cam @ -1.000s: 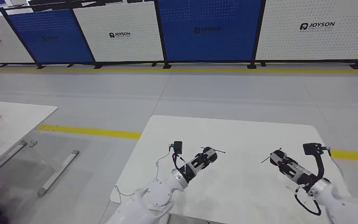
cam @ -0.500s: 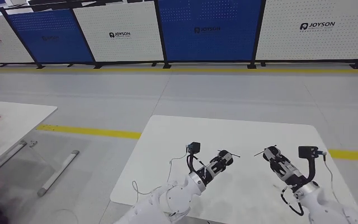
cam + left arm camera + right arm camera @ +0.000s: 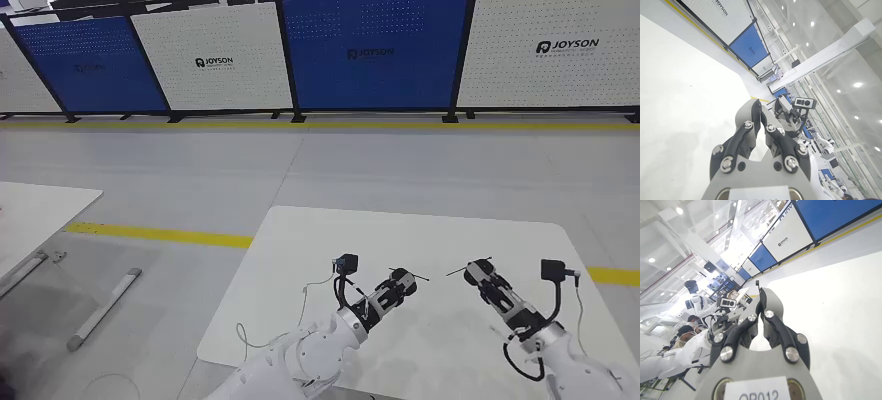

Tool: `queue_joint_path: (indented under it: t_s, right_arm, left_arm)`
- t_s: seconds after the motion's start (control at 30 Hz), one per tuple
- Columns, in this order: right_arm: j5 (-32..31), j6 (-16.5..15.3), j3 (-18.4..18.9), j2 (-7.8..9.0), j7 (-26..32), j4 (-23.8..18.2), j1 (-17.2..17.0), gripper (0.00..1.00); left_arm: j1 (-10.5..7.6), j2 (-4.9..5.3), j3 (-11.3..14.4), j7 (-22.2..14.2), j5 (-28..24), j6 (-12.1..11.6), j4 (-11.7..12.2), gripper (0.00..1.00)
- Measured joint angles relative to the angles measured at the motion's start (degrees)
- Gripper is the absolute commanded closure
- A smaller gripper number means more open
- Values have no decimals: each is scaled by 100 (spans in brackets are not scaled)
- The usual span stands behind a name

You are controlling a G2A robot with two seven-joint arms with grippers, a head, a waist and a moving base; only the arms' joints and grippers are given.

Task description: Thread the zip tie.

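Both tools have drawn closer together over the last second, the left tool (image 3: pixel 759 103) sliding toward the right edge of the tabletop (image 3: pixel 330 240) and the right tool (image 3: pixel 760 294) edging in to meet it. The left tool is clamped shut on a thin dark strip (image 3: pixel 418 275) that pokes out toward the other arm. The right tool is also shut, pinching the zip tie (image 3: pixel 757 284), whose small head stands just beyond its fingertips. Strip and zip tie are near each other but apart, over the tabletop's near half. Blue and white panels (image 3: pixel 370 55) stand beyond the far edge.
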Motion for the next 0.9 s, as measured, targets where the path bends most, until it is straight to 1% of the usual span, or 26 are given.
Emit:
queue_joint_path:
  t_s: [0.07,0.33,0.4,0.5,0.63,0.7,0.8,0.9]
  right_arm:
    - [-123,144,-87,-15,-24,27,53,100]
    - [-119,139,-82,-14,-18,21,49,100]
    - [-295,203,-93,-18,-121,-46,20,100]
    - [-604,150,-177,-48,-561,-172,-156,100]
    - [-716,-108,-154,-76,-1195,-299,-457,100]
    - [-774,-159,-152,-83,-1458,-462,-645,100]
    - [-683,-152,-189,-91,-1660,-462,-775,100]
    - [-260,-150,-237,-97,-1435,-326,-718,100]
  left_arm:
    - [0,0,0,0,0,0,0,100]
    - [0,0,0,0,0,0,0,100]
    - [0,0,0,0,0,0,0,100]
    - [0,0,0,0,0,0,0,100]
    - [0,0,0,0,0,0,0,100]
    - [0,0,0,0,0,0,0,100]
    - [0,0,0,0,0,0,0,100]
    - [0,0,0,0,0,0,0,100]
